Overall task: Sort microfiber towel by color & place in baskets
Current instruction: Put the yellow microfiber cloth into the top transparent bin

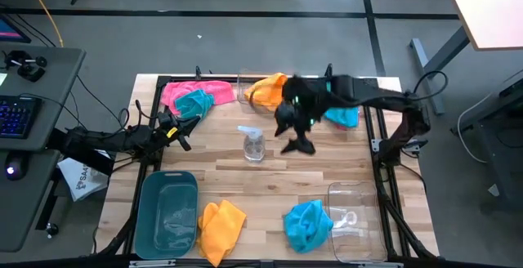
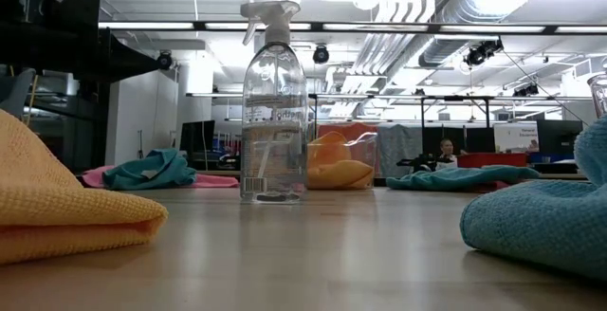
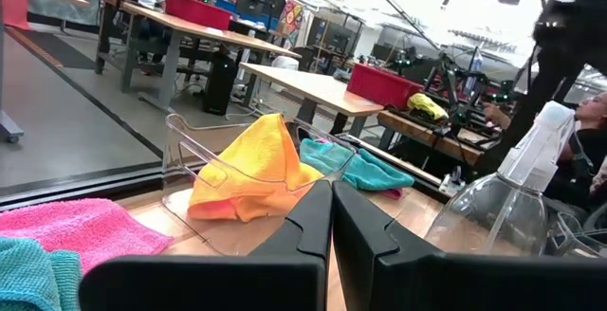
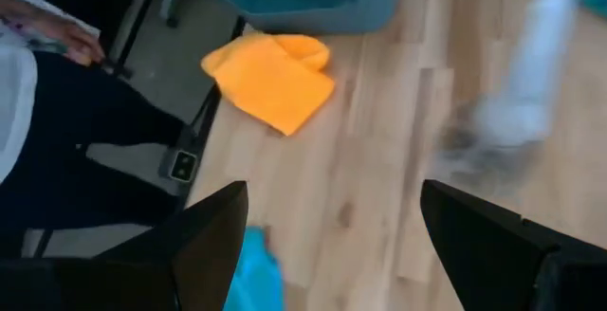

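Towels — two orange point(image 1: 221, 229), three blue point(image 1: 308, 224), two pink point(image 1: 194, 89); baskets three point(image 1: 167, 214) — left end effector point(image 1: 185, 140) together, right end effector point(image 1: 299, 144) apart.

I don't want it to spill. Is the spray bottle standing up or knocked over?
Standing up. The spray bottle sits on its base on the table, nozzle on top, in the low view.

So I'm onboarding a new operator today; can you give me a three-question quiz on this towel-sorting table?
1. True or false: the teal basket is empty.
2. Which towel already lies in the far clear basket? A) pink B) orange C) teal
3. What stands mid-table beside the right gripper?

Key:
1. True.
2. B, the orange towel.
3. The clear spray bottle.
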You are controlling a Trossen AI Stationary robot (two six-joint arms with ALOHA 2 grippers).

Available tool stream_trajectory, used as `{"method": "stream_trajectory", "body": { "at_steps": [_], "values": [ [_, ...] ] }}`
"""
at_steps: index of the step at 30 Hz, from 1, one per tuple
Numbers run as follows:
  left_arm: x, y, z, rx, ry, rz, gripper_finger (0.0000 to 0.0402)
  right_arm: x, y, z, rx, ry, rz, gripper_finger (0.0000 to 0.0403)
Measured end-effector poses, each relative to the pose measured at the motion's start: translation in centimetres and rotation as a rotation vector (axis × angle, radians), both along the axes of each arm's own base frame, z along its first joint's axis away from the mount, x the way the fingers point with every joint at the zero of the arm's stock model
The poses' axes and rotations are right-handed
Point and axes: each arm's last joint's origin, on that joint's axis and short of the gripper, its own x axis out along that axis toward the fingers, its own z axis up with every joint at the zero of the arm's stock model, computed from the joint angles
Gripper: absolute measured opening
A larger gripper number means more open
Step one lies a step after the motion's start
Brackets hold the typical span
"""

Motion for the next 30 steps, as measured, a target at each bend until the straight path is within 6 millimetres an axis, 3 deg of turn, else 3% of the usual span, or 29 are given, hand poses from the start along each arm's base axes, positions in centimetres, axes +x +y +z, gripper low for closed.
{"method": "stream_trajectory", "body": {
  "at_steps": [5, 11, 16, 22, 30],
  "values": [
    [0.0, 0.0, 0.0, 0.0, 0.0, -0.001, 0.0, 1.4, 5.3, -2.8, -0.05, 0.016, -0.152, 0.031],
    [0.0, 0.0, 0.0, 0.0, 0.0, -0.001, 0.0, 4.5, 10.7, -7.2, 0.206, -0.085, -0.467, 0.031],
    [0.0, 0.0, 0.0, 0.0, 0.0, 0.0, 0.0, 6.4, 14.3, -11.0, 0.294, 0.022, -0.537, 0.031],
    [0.0, 0.0, 0.0, 0.0, 0.0, 0.0, 0.0, 8.2, 17.3, -14.4, 0.241, 0.074, -0.483, 0.031],
    [0.0, 0.0, 0.0, 0.0, 0.0, 0.0, 0.0, 10.4, 18.4, -19.1, 0.088, 0.072, -0.392, 0.031]
  ]
}}
